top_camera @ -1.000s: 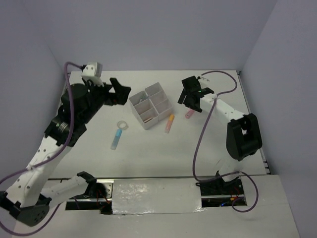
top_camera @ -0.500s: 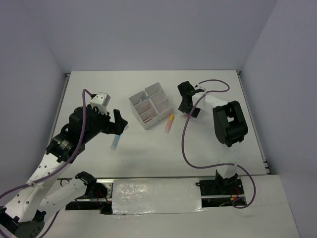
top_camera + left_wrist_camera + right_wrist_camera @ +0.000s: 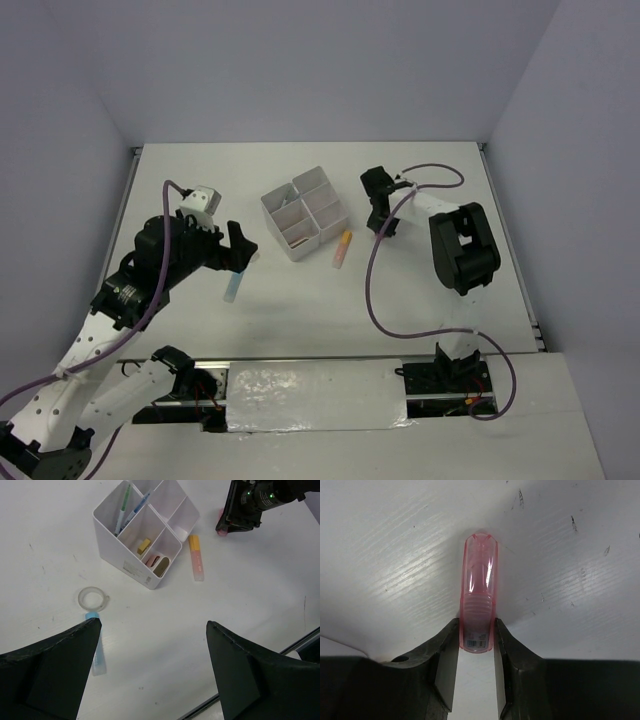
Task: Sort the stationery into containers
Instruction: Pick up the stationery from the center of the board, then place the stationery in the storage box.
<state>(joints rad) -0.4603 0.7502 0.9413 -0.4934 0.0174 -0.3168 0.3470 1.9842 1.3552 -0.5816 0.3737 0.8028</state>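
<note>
Right claw: clamped across translucent pink plastic highlighter, gripping both flanks, long axis pointing frame-up. Likely next: lift, carry left in top view to white six-cell plastic organiser.

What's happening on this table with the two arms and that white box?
Two robot arms are sorting stationery into a white six-compartment organiser that already holds pens and small pieces. The right gripper pinches a pink highlighter lying on the table. The left gripper hangs open above a tape roll and a blue highlighter. An orange-capped highlighter lies beside the organiser, unsorted.
</note>
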